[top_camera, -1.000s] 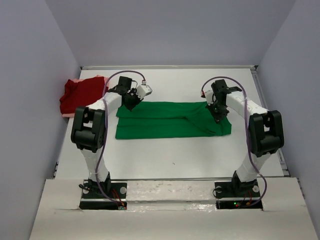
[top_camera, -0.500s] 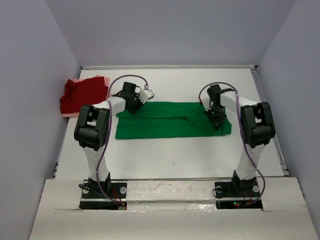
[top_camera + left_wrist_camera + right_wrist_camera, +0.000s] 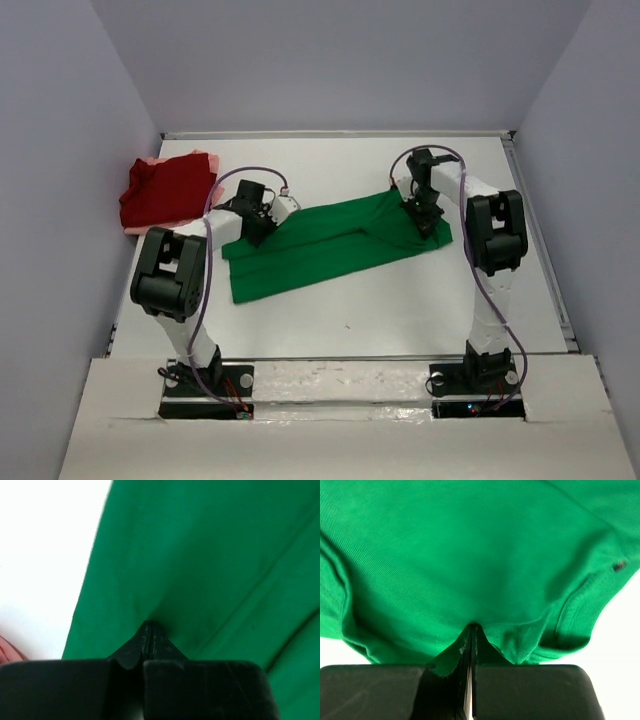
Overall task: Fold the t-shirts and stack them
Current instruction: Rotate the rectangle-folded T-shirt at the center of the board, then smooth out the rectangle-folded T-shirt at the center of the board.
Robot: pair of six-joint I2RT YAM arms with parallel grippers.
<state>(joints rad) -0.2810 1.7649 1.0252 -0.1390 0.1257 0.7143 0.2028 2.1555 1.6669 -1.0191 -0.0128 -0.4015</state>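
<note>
Two sets of jaws are clenched on the green t-shirt (image 3: 330,248), one at each end. At the end of the left arm (image 3: 215,212), the left jaws are pressed together, and in the left wrist view a pucker of the green t-shirt (image 3: 200,555) is pinched at their tips. From there the cloth spreads ahead and to the right of the left jaws. Bare white counter (image 3: 45,555) is seen to their left, and a sliver of reddish cloth shows at the lower left edge of that view.

At the end of the right arm (image 3: 462,183), the right jaws are likewise closed. In the right wrist view a gathered fold of the green t-shirt (image 3: 470,555) is gripped between them, with a hemmed edge hanging just to their right.

From above, the green t-shirt is stretched slantwise across the counter (image 3: 350,170) between the two sets of jaws, its end at the right jaws lying farther back.

To the left of the left jaws and slightly beyond them, apart from the green cloth, the dark red t-shirt (image 3: 165,190) is laid on the pale pink t-shirt (image 3: 150,162), of which only the edges are visible.
</note>
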